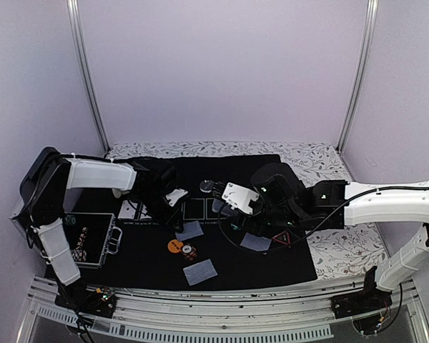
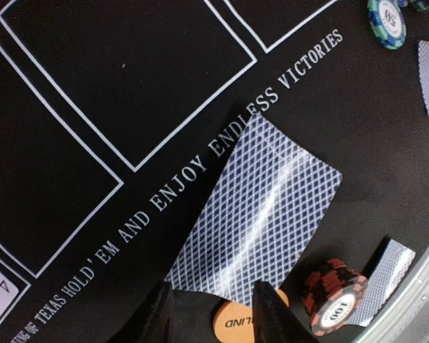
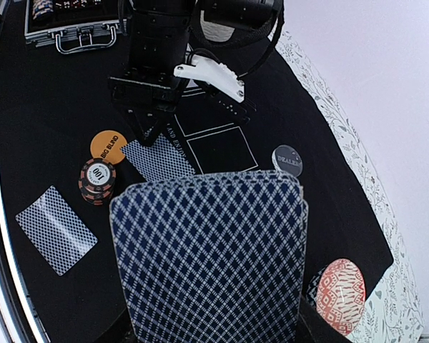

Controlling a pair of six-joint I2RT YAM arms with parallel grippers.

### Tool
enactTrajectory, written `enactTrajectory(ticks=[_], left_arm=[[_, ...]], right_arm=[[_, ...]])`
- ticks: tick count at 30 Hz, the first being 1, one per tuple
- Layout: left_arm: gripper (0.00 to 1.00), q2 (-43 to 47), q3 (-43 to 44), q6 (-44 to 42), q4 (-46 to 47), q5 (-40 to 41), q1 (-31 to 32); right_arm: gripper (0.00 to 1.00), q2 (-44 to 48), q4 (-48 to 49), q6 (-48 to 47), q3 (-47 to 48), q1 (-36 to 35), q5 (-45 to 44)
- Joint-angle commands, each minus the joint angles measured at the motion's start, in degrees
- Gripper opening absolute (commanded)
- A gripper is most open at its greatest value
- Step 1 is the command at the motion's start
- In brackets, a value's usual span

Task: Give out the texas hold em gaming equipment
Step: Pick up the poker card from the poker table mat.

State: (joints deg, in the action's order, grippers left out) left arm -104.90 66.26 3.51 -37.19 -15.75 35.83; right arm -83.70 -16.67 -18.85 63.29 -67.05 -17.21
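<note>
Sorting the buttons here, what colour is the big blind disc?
The big blind disc is orange with dark lettering, clearest in the right wrist view.

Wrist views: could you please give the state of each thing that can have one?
Left end effector: open
Right end effector: shut on deck
Deck: stacked, backs toward camera
Card: face down, lying flat
Chips: stacked
Big-blind disc: label up
Case: open

Glossy card, matt black cloth mat, ridged plastic chip stack, shiny metal case
</note>
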Motion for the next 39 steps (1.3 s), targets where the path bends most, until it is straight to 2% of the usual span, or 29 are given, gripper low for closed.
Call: enactTrajectory(ticks=[1,10,18,21,27,34,37,39], left_arm=[[0.4,-1.2,-0.2,-2.0,1.5,0.4,-0.1],[0.41,-2.3,0.5,-3.5,1.7,1.4,-0.2],[0.44,1.4,2.2,-4.4,1.3,1.2,-1.8],[0.49,0.1,1.8,-4.9,1.2,1.8,-2.3],[0.5,-3.5,1.9,-5.2,1.1,0.3,-2.4],[0.39,-4.5,1.7,-6.2,1.1,-2.9,-2.3],[0.3,-4.7,1.9,-6.5,1.1,-3.0,-2.3],[0.21,-4.7,2.2,-6.5,1.1,-3.3,-2.3]], right_arm=[[0.51,1.6,1.4,0.9,-0.7,0.1,0.0],[0.51,1.5,1.5,0.8,-0.8,0.1,0.1],[0.51,1.5,1.5,0.8,-0.8,0.0,0.3],[0.51,1.4,1.5,0.8,-0.9,0.1,0.4],[0.51,1.4,1.3,0.9,-0.9,0.0,0.5],[0.51,1.4,1.0,1.1,-0.8,0.1,0.4],[0.51,1.2,1.0,1.1,-0.8,0.0,0.4],[0.51,1.0,0.9,1.0,-0.8,0.1,0.4]])
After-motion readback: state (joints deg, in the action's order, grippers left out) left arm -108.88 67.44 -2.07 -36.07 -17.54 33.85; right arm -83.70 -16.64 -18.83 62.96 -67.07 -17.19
